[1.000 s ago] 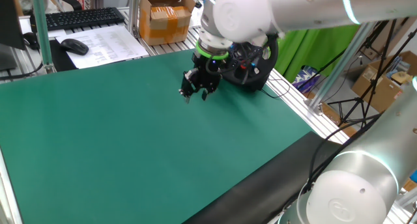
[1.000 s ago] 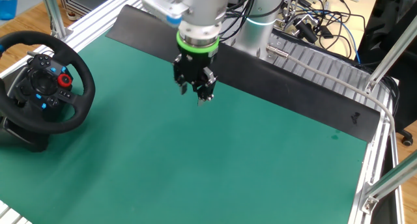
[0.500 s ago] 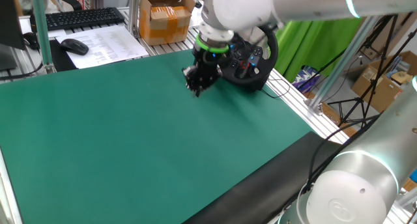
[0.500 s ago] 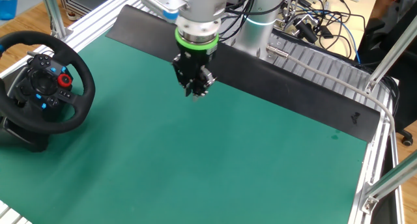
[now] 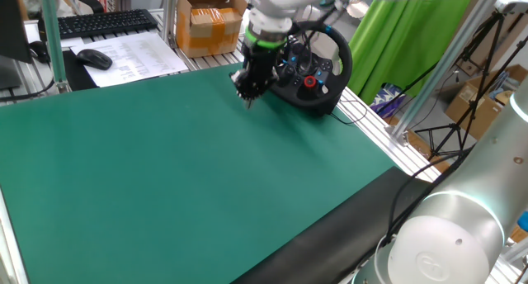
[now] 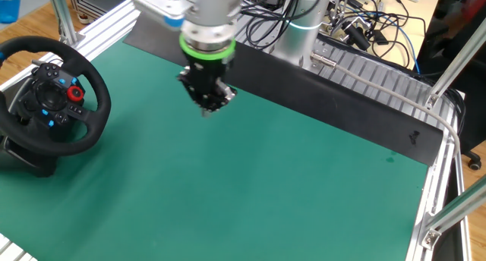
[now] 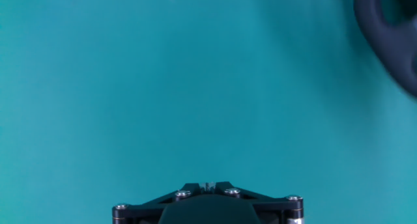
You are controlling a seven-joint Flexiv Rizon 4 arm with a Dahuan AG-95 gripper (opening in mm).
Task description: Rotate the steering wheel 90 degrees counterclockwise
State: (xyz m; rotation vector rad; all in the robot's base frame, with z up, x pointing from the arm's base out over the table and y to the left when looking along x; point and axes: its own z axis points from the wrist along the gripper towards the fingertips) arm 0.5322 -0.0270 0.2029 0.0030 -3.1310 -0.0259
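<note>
A wide stretch of green desk (image 6: 250, 185) is seen around the gripper (image 6: 205, 108), which hangs above the surface with nothing held. In the other fixed view, open mat extends toward the near edge and toward the right side, where an aluminium frame rail (image 6: 433, 185) borders the mat. Behind the gripper, a black strip (image 6: 319, 102) runs along the far edge, with cables (image 6: 364, 33) and profiles beyond it. In the one fixed view, the near edge of the mat is bordered by a black band (image 5: 330, 234), and the far left corner is flanked by a keyboard (image 5: 99, 21), a mouse (image 5: 94, 59) and a cardboard box (image 5: 210, 24) off the mat.

The fingers are closed; they are seen as a dark cluster in both fixed views, and in the hand view the black mount (image 7: 207, 204) is shown at the bottom.

The steering wheel (image 6: 53, 94) is placed at the left edge of the desk in the other fixed view, well apart from the gripper. It is set tilted on its black base (image 6: 26, 158), its thick black rim enclosing a hub with blue buttons and a red dial (image 6: 75, 92). In the one fixed view, it (image 5: 318, 69) is partly covered by the arm. In the hand view, a blurred arc of rim (image 7: 384, 35) is seen at the upper right corner.
</note>
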